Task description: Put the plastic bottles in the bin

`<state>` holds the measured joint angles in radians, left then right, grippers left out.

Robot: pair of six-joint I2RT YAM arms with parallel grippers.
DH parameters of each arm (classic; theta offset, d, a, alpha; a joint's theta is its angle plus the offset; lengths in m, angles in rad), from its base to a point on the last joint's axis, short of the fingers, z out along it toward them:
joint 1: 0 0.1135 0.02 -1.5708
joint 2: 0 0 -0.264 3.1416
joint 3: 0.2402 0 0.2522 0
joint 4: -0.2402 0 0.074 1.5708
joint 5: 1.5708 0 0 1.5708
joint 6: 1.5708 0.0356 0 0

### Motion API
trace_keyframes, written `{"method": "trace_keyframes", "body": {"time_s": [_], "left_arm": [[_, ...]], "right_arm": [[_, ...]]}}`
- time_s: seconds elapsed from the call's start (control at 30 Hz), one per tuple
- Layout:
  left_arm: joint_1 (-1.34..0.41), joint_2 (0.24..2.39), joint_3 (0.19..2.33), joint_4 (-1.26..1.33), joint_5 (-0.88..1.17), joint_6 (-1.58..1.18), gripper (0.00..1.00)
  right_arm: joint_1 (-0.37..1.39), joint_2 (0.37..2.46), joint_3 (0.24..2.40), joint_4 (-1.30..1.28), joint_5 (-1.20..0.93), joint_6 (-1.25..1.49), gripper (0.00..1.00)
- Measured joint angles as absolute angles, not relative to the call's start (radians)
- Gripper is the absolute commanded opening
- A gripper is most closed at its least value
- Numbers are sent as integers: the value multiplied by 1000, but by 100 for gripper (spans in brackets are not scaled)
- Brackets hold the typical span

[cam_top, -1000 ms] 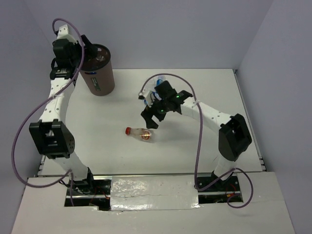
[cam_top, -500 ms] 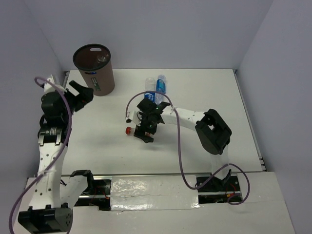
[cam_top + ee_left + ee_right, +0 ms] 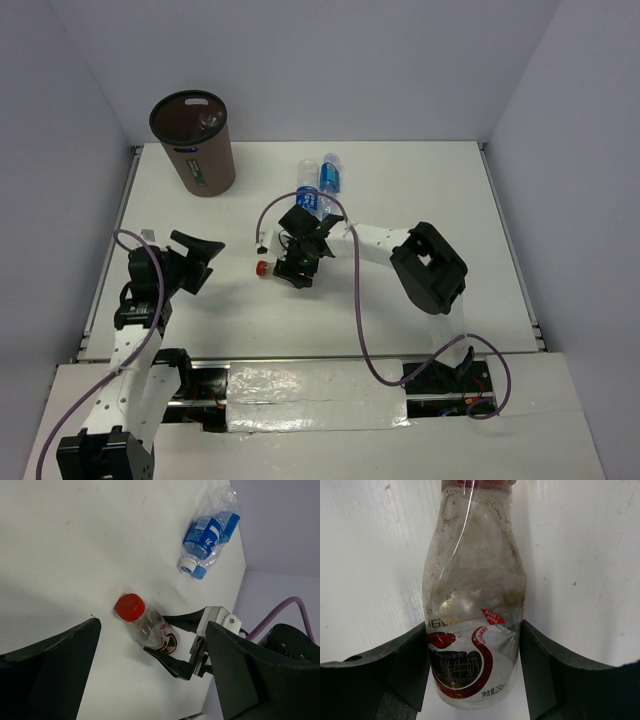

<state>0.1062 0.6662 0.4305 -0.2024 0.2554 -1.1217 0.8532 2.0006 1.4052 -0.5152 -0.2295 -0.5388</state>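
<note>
bin (image 3: pixel 195 140) back-left | two bottles (image 3: pixel 330 176) back-centre, touching | third bottle (image 3: pixel 147 625) inside right pincer (image 3: pixel 295 268)

R gripper (image 3: pixel 297 264) is closed round the red-capped bottle (image 3: pixel 472 625), fingers (image 3: pixel 405 665) hard against both sides, so no room there for a 2nd grip. Only the cap end pokes out free, toward my L gripper (image 3: pixel 203 260), which has jaws wide apart w/ bare table (image 3: pixel 225 215) between. Two blue-label bottles (image 3: pixel 308 198) lie touching each other just behind the R wrist, in the way of any rearward move. Bin (image 3: pixel 196 150) stands far-left near the walls, mouth open from above, and the tabletop lane to it is unobstructed.
</note>
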Motion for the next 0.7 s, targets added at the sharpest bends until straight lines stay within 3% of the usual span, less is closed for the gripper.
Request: {"method": "trace_keyframes", "body": {"time_s": [0.03,0.2,0.63,0.7], "left_arm": [[106,672,413,-178,270,-1145,99],[63,741,349,-25,316,-1244,99],[-193,985,422,168,277,-1318,99],[-218,1008,437,184,261,-1318,93]], "right_arm": [[853,1995,1399,-514,-234,-537,40],[853,1939,1387,-515,-285,-501,28],[853,1871,1484,-534,-363,-344,27],[853,1871,1494,-534,-373,-324,27]]}}
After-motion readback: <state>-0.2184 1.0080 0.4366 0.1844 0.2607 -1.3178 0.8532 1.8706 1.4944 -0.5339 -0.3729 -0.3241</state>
